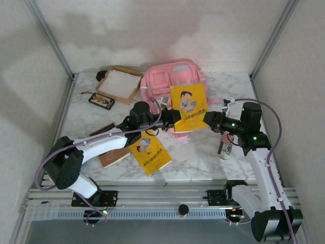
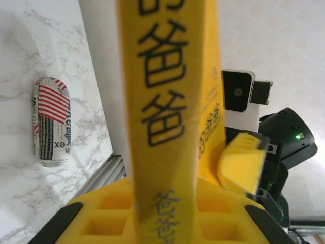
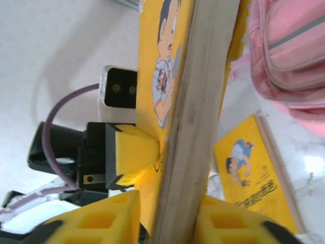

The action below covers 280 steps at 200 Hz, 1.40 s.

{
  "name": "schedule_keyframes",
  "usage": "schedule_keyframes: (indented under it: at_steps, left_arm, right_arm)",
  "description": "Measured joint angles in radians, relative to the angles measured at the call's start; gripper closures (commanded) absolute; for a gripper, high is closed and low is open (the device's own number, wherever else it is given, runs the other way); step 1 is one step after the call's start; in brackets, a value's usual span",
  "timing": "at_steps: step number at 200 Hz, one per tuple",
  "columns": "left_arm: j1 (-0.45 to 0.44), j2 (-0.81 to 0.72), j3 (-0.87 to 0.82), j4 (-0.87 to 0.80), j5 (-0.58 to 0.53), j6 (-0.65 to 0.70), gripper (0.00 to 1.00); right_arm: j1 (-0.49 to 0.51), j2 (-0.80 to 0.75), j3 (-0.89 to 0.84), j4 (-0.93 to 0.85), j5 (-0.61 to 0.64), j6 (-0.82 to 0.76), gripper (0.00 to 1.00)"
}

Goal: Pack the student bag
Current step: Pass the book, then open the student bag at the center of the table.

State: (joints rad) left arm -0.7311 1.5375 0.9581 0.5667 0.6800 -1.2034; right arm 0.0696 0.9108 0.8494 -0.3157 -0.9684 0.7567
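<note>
Left claw [image 1: 171,116] and right claw [image 1: 208,121] both clamp 1 book [image 1: 189,105], hiding the front of the bag [image 1: 162,81]; bare table [image 1: 228,84] lies to its right.

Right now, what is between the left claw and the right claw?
A yellow paperback book with a cartoon boy on its cover, gripped by the left claw and the right claw. The top external view shows it.

Robot lab test cell: marble-look table [image 1: 203,157] boxed in by plain white panels [image 1: 162,30] on aluminium extrusion posts [image 1: 51,38], left arm [image 1: 96,145] and right arm [image 1: 261,162] bolted to a slotted rail [image 1: 162,195] at the near edge.
</note>
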Motion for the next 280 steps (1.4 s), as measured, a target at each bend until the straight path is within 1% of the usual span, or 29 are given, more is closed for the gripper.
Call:
schedule_keyframes:
  at_steps: [5, 9, 20, 25, 37, 46, 62, 86, 107, 118, 135, 162, 188, 211, 249, 280]
  left_arm:
    - [0.000, 0.003, 0.005, -0.004, -0.002, 0.006, 0.90]
    - [0.000, 0.005, 0.008, -0.007, -0.005, 0.014, 0.84]
    - [0.003, 0.009, 0.023, -0.026, -0.008, 0.042, 0.64]
    - [0.005, 0.011, 0.032, -0.041, -0.013, 0.053, 0.57]
    - [0.010, 0.019, 0.063, -0.102, -0.024, 0.116, 0.49]
    - [0.021, 0.025, 0.093, -0.170, -0.039, 0.189, 0.45]
    - [0.052, 0.047, 0.190, -0.355, -0.111, 0.370, 0.35]
    - [0.093, 0.103, 0.380, -0.623, -0.324, 0.676, 0.33]
    - [0.101, 0.176, 0.513, -0.775, -0.475, 0.918, 0.34]
    - [0.095, 0.220, 0.562, -0.835, -0.529, 1.026, 0.33]
    - [0.077, 0.286, 0.583, -0.887, -0.605, 1.182, 0.32]
    - [0.031, 0.387, 0.585, -0.949, -0.685, 1.367, 0.30]
    - [-0.004, 0.461, 0.608, -0.983, -0.719, 1.477, 0.29]
    - [-0.012, 0.524, 0.681, -1.009, -0.738, 1.545, 0.30]
    - [-0.008, 0.621, 0.810, -1.049, -0.767, 1.610, 0.29]
    - [-0.007, 0.709, 0.914, -1.127, -0.770, 1.636, 0.29]
  right_arm:
    - [-0.001, 0.003, 0.004, -0.011, 0.007, -0.001, 0.97]
    - [-0.001, 0.006, 0.007, -0.017, 0.015, -0.001, 0.99]
    - [-0.002, 0.017, 0.023, -0.046, 0.035, -0.025, 1.00]
    - [-0.002, 0.022, 0.032, -0.060, 0.043, -0.037, 1.00]
    - [-0.004, 0.030, 0.061, -0.098, 0.072, -0.060, 1.00]
    - [-0.009, 0.032, 0.087, -0.132, 0.105, -0.081, 1.00]
    - [-0.032, 0.038, 0.134, -0.196, 0.178, -0.116, 1.00]
    - [-0.064, 0.050, 0.184, -0.266, 0.287, -0.162, 1.00]
    - [-0.080, 0.060, 0.198, -0.306, 0.348, -0.187, 1.00]
    - [-0.088, 0.068, 0.200, -0.323, 0.369, -0.196, 1.00]
    - [-0.108, 0.079, 0.200, -0.343, 0.385, -0.205, 1.00]
    - [-0.154, 0.082, 0.199, -0.347, 0.392, -0.211, 1.00]
    - [-0.195, 0.082, 0.190, -0.347, 0.382, -0.215, 1.00]
    - [-0.213, 0.082, 0.182, -0.348, 0.370, -0.219, 1.00]
    - [-0.220, 0.082, 0.179, -0.348, 0.362, -0.222, 1.00]
    - [-0.220, 0.082, 0.176, -0.348, 0.354, -0.222, 1.00]
